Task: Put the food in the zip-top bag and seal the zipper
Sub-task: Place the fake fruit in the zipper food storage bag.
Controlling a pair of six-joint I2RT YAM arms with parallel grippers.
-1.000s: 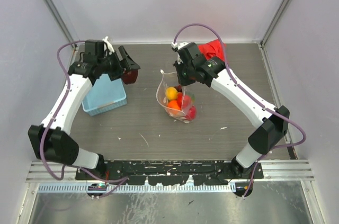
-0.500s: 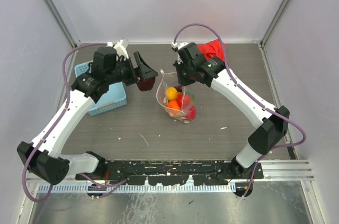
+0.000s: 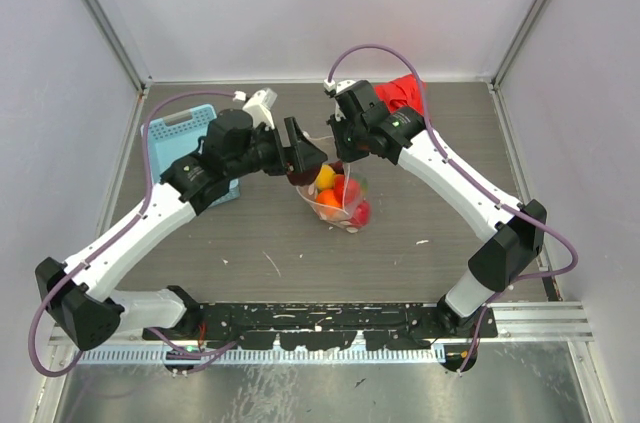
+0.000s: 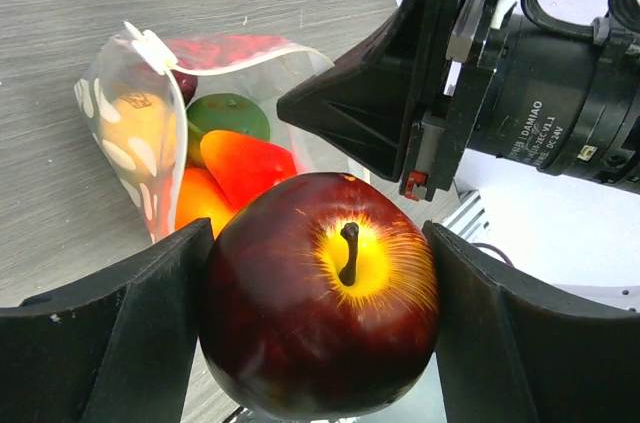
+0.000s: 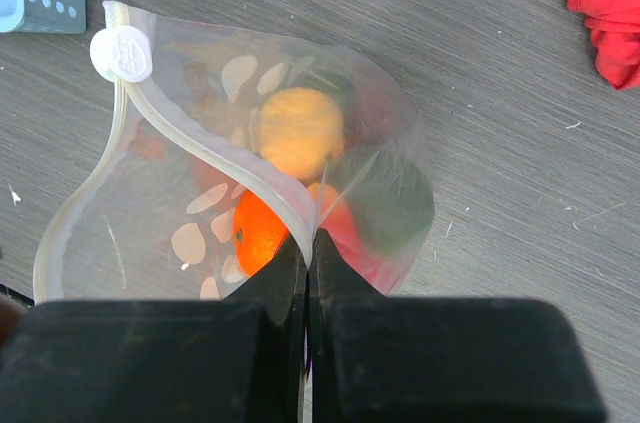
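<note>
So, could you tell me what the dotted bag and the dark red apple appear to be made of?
The dotted bag looks like thin, clear, flexible plastic film: the fruits show through it and its rim curves. The dark red apple seems hard, glossy plastic or painted foam; its smooth skin carries soft highlights, so I can't say which.

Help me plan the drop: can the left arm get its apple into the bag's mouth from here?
Probably yes. The left gripper holds the apple beside the bag, whose rim the right gripper pinches up, leaving the mouth open; nothing sits between.
</note>
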